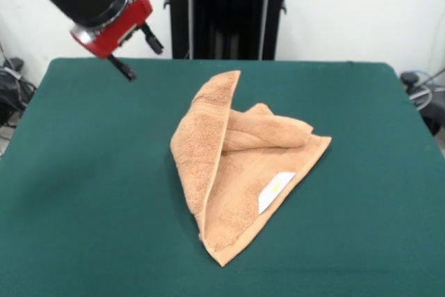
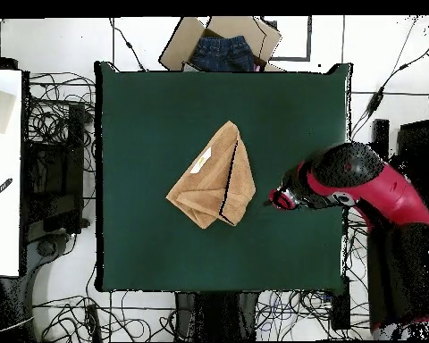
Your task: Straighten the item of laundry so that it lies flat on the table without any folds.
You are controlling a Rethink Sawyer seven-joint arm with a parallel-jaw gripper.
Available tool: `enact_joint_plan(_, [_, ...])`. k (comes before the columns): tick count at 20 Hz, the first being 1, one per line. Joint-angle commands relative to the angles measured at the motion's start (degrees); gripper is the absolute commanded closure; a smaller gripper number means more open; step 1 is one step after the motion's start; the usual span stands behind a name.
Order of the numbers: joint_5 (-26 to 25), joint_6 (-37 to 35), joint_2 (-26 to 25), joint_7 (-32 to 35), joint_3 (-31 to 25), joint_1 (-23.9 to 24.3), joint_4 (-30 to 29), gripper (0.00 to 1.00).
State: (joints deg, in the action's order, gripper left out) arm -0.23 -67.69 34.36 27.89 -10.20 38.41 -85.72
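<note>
The tan terry towel (image 1: pixel 236 165) lies near the middle of the dark green table (image 1: pixel 83 172), folded into a rough triangle. One flap is folded over along its left side and a bunched fold sits at its far part. Its white label (image 1: pixel 276 191) faces up near the right edge. The towel also shows in the overhead view (image 2: pixel 214 179) on the table (image 2: pixel 147 116). My gripper (image 1: pixel 139 53) hangs above the table's far left part, apart from the towel, open and empty. In the overhead view it (image 2: pixel 273 198) is just right of the towel.
The black pedestal (image 1: pixel 226 12) stands behind the table's far edge. A cardboard box with blue jeans (image 2: pixel 222 49) sits beyond the table's top edge in the overhead view. Cables (image 2: pixel 57 125) lie on the floor around the table. A white surface (image 2: pixel 4 170) stands at the left.
</note>
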Motion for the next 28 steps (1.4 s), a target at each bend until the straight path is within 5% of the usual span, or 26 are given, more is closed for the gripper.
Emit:
enact_joint_plan(1, [-2.79, -8.77, 5.87, 21.66, 5.68, -5.42, 4.9, 0.0])
enact_joint_plan(9, [-1.02, -8.86, 7.11, 24.74, 8.63, -7.23, 2.9, 0.0])
enact_joint_plan(12, [2.08, 3.44, 8.47, 28.56, 9.33, -9.34, -7.22, 0.0])
enact_joint_plan(19, [4.32, 22.83, 6.48, 42.63, 12.23, -17.72, -15.17, 0.0])
enact_joint_plan(28, [3.58, 28.36, 3.38, 48.04, 14.36, -22.41, -13.73, 0.0])
